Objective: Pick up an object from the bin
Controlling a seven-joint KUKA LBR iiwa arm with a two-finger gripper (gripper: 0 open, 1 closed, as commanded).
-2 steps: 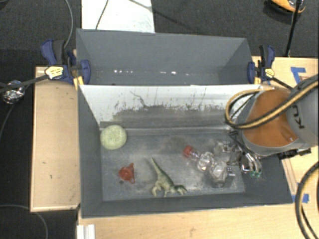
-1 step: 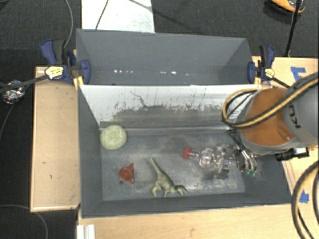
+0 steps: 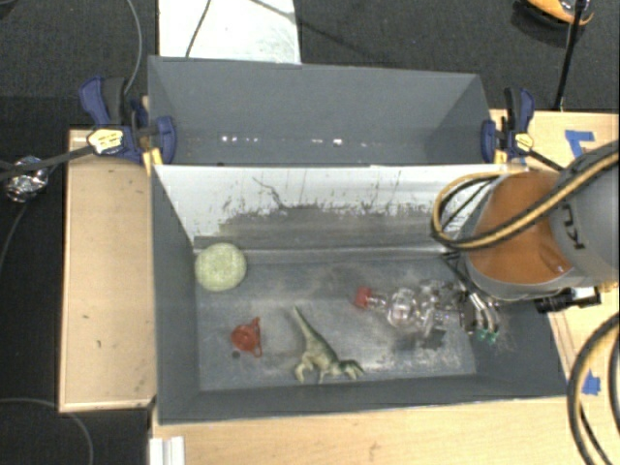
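**Bin** (image 3: 176,298): grey metal with sloping walls; the back wall is scratched and scuffed. The floor is mostly bare. The widest open room is the middle and the back strip, between the left-hand items and the right-hand group.

**Contents, left to right**
- Pale green ball (image 3: 221,265): back left corner, just beside the left wall and the foot of the back wall.
- Small red piece (image 3: 247,337): front left, apart from the ball and near the front wall.
- Green toy dinosaur (image 3: 321,353): front centre, lying along the front wall, tail pointing back toward the middle.
- Clear plastic piece (image 3: 397,306) with a red end: right of centre, red end toward the middle, a short gap from the dinosaur.

**Arm** (image 3: 591,197): enters over the right rim. Its orange cover (image 3: 513,235), looped with cables (image 3: 455,197), hangs above the right back corner.

**Gripper** (image 3: 444,320): low over the floor in the right front quarter, close to the right wall and right up against the clear plastic piece. Room to its right is tight; the clear piece is immediately to its left.

**Jaws**: whether they are spread or pressed together cannot be told, nor whether the clear piece sits between them or only beside them.
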